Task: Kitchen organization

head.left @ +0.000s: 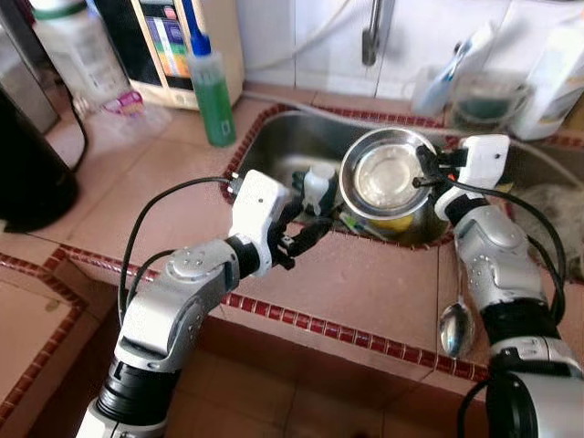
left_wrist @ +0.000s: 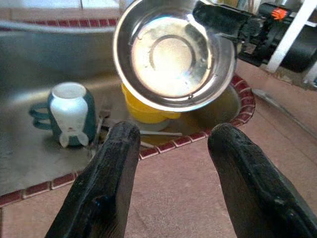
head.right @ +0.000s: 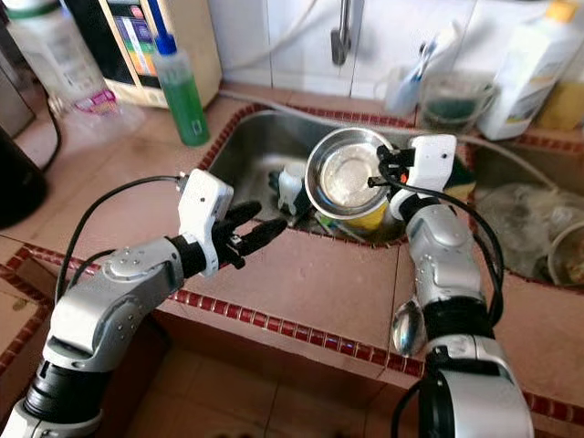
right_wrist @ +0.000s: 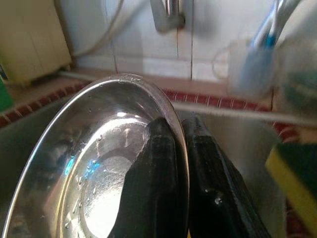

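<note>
A steel bowl (head.left: 385, 175) hangs tilted over the sink (head.left: 274, 151), its wet inside facing me. My right gripper (head.left: 425, 167) is shut on the bowl's right rim; in the right wrist view the two fingers (right_wrist: 158, 163) pinch the rim of the bowl (right_wrist: 94, 178). Under the bowl sits a yellow dish (left_wrist: 143, 110). My left gripper (head.left: 308, 230) stands open over the counter's front strip by the sink edge, holding nothing. A teal mug with a white front rests in the sink just beyond it.
A green soap bottle (head.left: 212, 89) stands at the sink's back left corner, with a dark kettle (head.left: 27, 164) far left. A spoon (head.left: 455, 327) lies on the counter by my right arm. The tap (head.left: 372, 32), a cup with brushes (head.left: 474, 91) and a white bottle (head.right: 525, 78) line the back.
</note>
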Controlling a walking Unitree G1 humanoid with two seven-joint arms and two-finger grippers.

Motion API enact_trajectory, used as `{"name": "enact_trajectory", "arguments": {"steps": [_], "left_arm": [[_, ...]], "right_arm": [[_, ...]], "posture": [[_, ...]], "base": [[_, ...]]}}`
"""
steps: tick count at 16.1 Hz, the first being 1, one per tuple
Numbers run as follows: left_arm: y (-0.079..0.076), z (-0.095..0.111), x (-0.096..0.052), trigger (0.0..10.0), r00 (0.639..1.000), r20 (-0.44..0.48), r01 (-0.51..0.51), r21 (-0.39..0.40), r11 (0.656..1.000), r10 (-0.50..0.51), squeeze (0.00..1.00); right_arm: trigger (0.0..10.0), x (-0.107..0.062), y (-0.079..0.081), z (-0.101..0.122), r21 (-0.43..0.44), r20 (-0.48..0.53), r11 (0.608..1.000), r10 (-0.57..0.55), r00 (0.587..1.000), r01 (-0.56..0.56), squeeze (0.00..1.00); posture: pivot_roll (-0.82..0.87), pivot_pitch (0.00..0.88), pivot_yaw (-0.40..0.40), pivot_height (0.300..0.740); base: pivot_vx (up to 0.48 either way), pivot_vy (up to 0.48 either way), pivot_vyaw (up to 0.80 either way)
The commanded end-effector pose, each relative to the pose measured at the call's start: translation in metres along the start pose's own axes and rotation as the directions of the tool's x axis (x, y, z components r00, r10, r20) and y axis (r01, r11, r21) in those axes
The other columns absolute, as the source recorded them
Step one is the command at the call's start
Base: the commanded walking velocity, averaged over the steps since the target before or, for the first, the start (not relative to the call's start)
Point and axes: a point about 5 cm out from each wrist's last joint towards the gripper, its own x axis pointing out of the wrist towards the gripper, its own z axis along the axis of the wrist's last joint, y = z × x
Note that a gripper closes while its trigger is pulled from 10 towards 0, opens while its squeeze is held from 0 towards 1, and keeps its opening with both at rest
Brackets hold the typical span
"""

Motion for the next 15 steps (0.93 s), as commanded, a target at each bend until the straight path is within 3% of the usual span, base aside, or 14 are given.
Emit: {"name": "enact_trajectory", "arguments": {"steps": [1, 10, 11, 12, 15], "left_arm": [[0.000, 0.005, -0.002, 10.0, 1.000, 0.004, -0.006, 0.002, 1.000, 0.006, 0.00], [-0.010, 0.011, -0.001, 10.0, 1.000, -0.011, 0.019, -0.002, 1.000, -0.019, 0.00], [-0.010, 0.011, -0.001, 10.0, 1.000, -0.010, 0.019, -0.004, 1.000, -0.019, 0.00], [-0.010, 0.012, -0.001, 10.0, 1.000, -0.010, 0.017, -0.005, 1.000, -0.017, 0.00], [-0.008, 0.013, -0.002, 10.0, 1.000, -0.009, 0.009, -0.006, 1.000, -0.009, 0.00]], "right_arm": [[10.0, 0.005, 0.002, 0.003, 0.008, 0.004, 1.000, 0.004, 1.000, -0.004, 0.00], [10.0, 0.017, 0.013, -0.003, 0.130, -0.047, 0.990, 0.053, 0.997, -0.047, 0.00], [10.0, 0.017, 0.011, -0.002, 0.126, -0.047, 0.991, 0.044, 0.998, -0.037, 0.75], [10.0, 0.017, 0.011, -0.002, 0.136, -0.046, 0.990, 0.048, 0.998, -0.041, 1.00], [10.0, 0.020, 0.012, 0.002, 0.148, -0.026, 0.987, 0.060, 0.998, -0.056, 1.00]], "posture": [[-0.16, 0.270, 0.094, 0.740], [-0.12, 0.293, 0.096, 0.740], [-0.12, 0.291, 0.095, 0.740], [-0.12, 0.289, 0.094, 0.740], [-0.12, 0.283, 0.091, 0.740]], "base": [[0.000, 0.000, 0.00], [0.000, 0.000, 0.00], [0.000, 0.000, 0.00], [0.000, 0.000, 0.00], [0.000, 0.000, 0.00]]}}
